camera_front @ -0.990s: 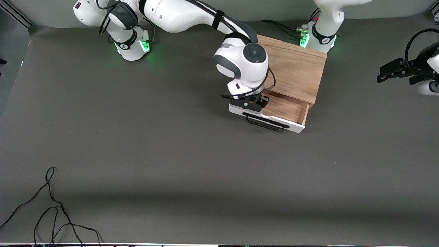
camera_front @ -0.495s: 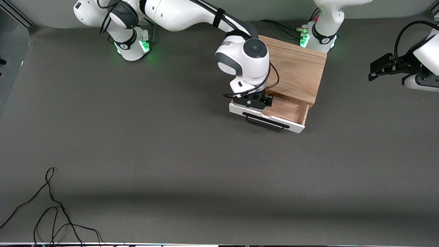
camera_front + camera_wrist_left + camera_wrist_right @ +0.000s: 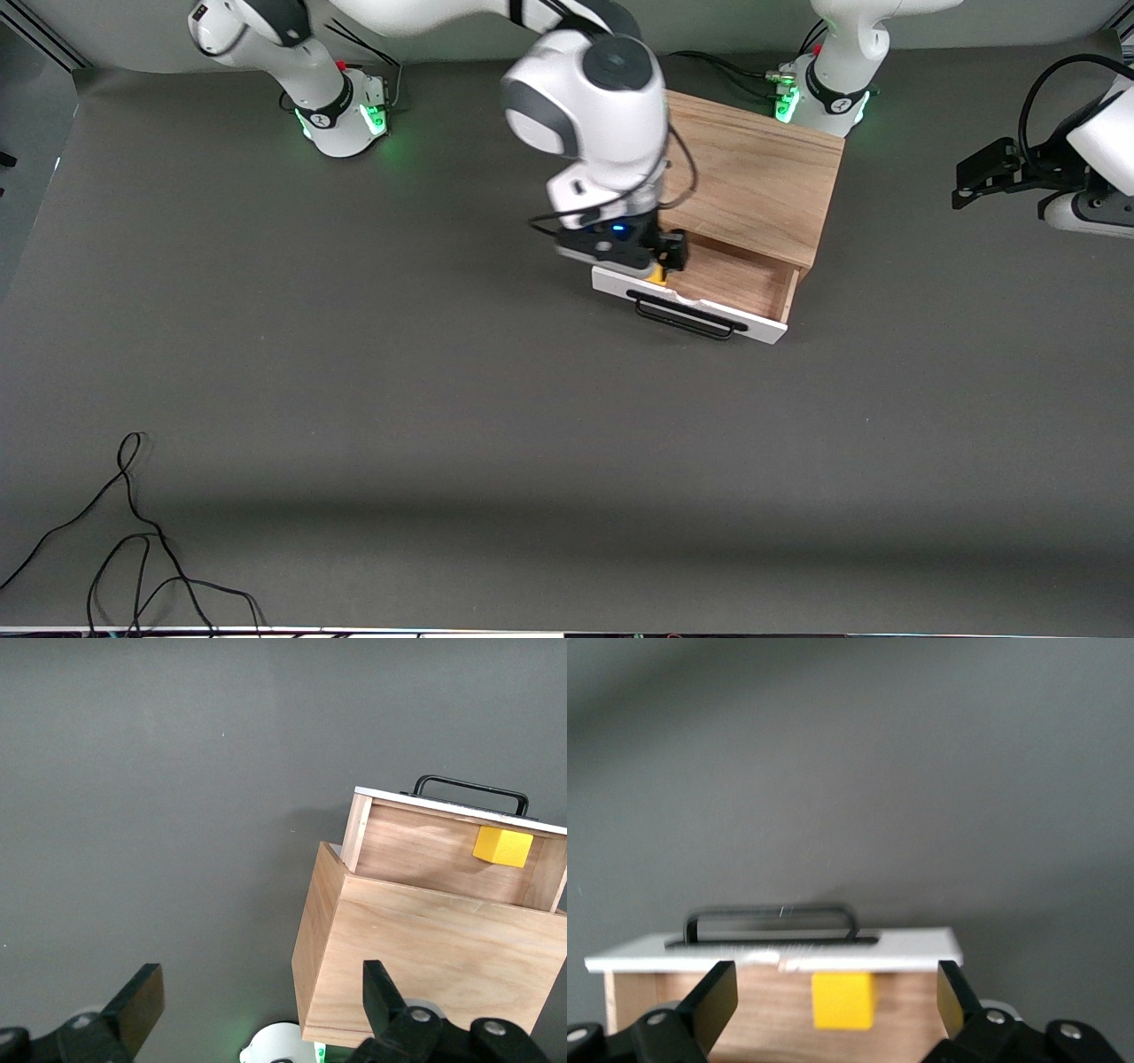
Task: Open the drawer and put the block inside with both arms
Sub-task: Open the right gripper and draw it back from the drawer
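Note:
The wooden cabinet [image 3: 762, 168] stands near the left arm's base, its white-fronted drawer [image 3: 700, 310] pulled open with the black handle [image 3: 684, 321] toward the front camera. The yellow block [image 3: 656, 276] lies inside the drawer against the white front, at the end toward the right arm; it also shows in the left wrist view [image 3: 501, 847] and the right wrist view [image 3: 843, 1000]. My right gripper [image 3: 633, 259] hangs open and empty above the block [image 3: 833, 997]. My left gripper [image 3: 974, 184] is open and empty, raised at the left arm's end of the table, looking at the cabinet [image 3: 434, 974].
A loose black cable [image 3: 133, 532] lies on the grey table near the front camera at the right arm's end. The two green-lit bases [image 3: 341, 115] [image 3: 819, 97] stand along the table's edge farthest from the front camera.
My right gripper has risen out of the drawer, uncovering the yellow block resting inside. My left arm shifted slightly a second ago and has since held still.

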`<state>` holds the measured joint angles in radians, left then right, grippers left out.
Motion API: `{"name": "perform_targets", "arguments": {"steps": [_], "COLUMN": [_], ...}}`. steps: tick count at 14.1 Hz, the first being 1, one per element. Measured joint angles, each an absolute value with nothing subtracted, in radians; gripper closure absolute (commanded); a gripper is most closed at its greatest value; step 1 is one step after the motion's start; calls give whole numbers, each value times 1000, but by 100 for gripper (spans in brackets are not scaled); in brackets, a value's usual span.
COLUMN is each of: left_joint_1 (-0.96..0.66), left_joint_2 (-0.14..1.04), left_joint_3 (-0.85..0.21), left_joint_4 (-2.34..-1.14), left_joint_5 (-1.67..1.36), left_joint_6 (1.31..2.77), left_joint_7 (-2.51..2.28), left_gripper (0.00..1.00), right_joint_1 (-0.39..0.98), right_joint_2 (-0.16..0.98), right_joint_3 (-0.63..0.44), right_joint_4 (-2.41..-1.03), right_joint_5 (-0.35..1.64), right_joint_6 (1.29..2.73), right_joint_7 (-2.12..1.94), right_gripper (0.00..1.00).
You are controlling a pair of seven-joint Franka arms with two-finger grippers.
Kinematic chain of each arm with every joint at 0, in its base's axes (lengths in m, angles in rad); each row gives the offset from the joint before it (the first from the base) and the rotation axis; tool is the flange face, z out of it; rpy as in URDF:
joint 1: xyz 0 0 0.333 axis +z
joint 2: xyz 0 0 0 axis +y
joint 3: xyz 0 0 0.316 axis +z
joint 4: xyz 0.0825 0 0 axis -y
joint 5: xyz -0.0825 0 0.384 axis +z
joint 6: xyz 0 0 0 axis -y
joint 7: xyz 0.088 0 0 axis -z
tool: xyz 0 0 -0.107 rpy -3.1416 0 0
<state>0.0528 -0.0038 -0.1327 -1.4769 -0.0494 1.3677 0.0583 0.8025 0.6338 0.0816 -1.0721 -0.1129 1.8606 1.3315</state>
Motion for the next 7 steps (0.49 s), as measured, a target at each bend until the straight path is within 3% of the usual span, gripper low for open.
{"name": "perform_targets", "arguments": {"steps": [7], "left_joint_1": [-36], "left_joint_2": [-11], "left_joint_3": [-132], "left_joint_4": [-1480], "left_joint_5": [41], "left_joint_6": [1375], "left_joint_7": [57], "left_gripper": [0], "right_joint_1": [433], "right_joint_2": [256], "right_joint_3": [71], "right_joint_4": [-1391], "right_joint_5": [39], "right_joint_6": [1793], "right_joint_7": [932], "right_gripper": [0]}}
